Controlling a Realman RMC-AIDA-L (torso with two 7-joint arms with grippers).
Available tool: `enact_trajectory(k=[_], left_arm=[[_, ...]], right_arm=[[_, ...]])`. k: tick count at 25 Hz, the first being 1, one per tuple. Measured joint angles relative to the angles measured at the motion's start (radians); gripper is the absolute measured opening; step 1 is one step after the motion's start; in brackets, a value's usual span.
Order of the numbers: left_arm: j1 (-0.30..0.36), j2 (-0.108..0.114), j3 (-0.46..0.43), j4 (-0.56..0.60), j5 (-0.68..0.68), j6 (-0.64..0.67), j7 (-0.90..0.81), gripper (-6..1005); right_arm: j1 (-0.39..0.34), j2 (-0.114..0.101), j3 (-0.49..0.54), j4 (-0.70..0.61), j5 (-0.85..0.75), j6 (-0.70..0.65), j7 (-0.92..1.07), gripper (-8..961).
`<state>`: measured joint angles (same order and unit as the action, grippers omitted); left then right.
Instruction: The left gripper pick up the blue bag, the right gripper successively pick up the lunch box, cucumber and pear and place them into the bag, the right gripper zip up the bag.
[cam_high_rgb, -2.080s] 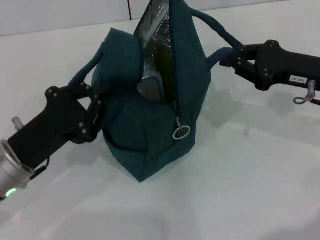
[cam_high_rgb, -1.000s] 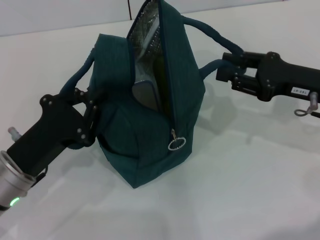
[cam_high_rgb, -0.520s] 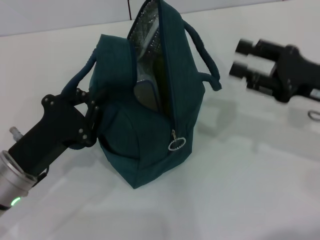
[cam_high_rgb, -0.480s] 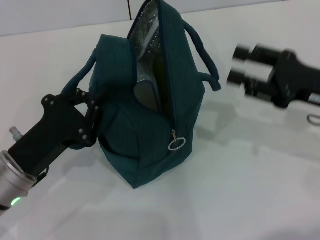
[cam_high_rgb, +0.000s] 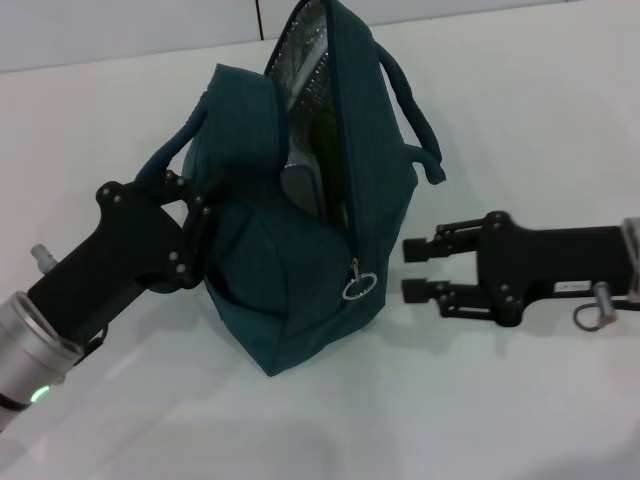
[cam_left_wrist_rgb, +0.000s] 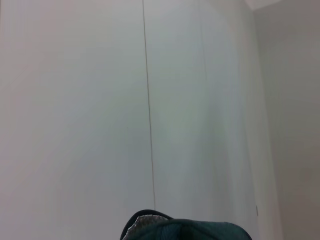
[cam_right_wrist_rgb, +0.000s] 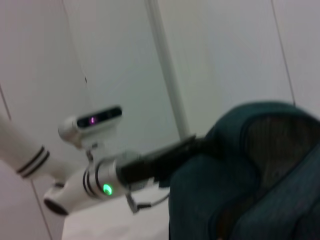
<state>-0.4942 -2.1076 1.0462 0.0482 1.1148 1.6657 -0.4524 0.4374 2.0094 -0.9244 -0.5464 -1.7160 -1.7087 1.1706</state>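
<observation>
The blue bag stands on the white table, its top gaping open on a silver lining. My left gripper is shut on the bag's left handle and side fabric. In the opening I see a rounded corner of the lunch box and a dark green strip of the cucumber. The pear is hidden. My right gripper is open, low over the table just right of the silver zipper ring, not touching it. The bag's top shows in the left wrist view. The right wrist view shows the bag.
The bag's right handle hangs free at its far side. White table spreads in front and to the right, with a pale wall behind. The left arm's silver cuff with its green light shows in the right wrist view.
My right gripper let go of the right handle, pulled back, then swung down and forward to beside the zipper ring. The freed handle dropped against the bag. The left gripper kept its hold.
</observation>
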Motion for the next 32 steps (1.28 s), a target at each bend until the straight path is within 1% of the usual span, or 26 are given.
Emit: enact_trajectory(k=[2,7,11,18,23,27,32], left_arm=[[-0.003,0.0,0.001,-0.005,-0.002,0.0,0.0,51],[-0.003,0.0,0.001,-0.012,-0.005,-0.002,0.016,51],[-0.003,0.0,0.0,-0.014,-0.005,0.0,0.022,51],[-0.003,0.0,0.0,-0.014,-0.002,0.005,0.023,50],[-0.01,0.0,0.001,-0.011,-0.003,0.006,0.023,50],[-0.016,0.0,0.002,-0.013,0.0,0.007,0.023,51],[-0.016,0.0,0.001,-0.013,-0.003,0.007,0.023,50]], right_arm=[[0.009,0.003,-0.036,0.002,0.001,0.031,0.0,435],[0.039,0.011,-0.096,0.016,0.004,0.077,0.009,411],[0.054,0.015,-0.099,0.024,0.006,0.1,0.011,391],[0.137,0.015,-0.111,0.112,0.007,0.122,0.013,357],[0.158,0.014,-0.175,0.11,0.008,0.127,0.045,333],[0.16,0.015,-0.185,0.113,0.008,0.138,0.05,313],[0.158,0.016,-0.201,0.117,0.016,0.168,0.052,144]])
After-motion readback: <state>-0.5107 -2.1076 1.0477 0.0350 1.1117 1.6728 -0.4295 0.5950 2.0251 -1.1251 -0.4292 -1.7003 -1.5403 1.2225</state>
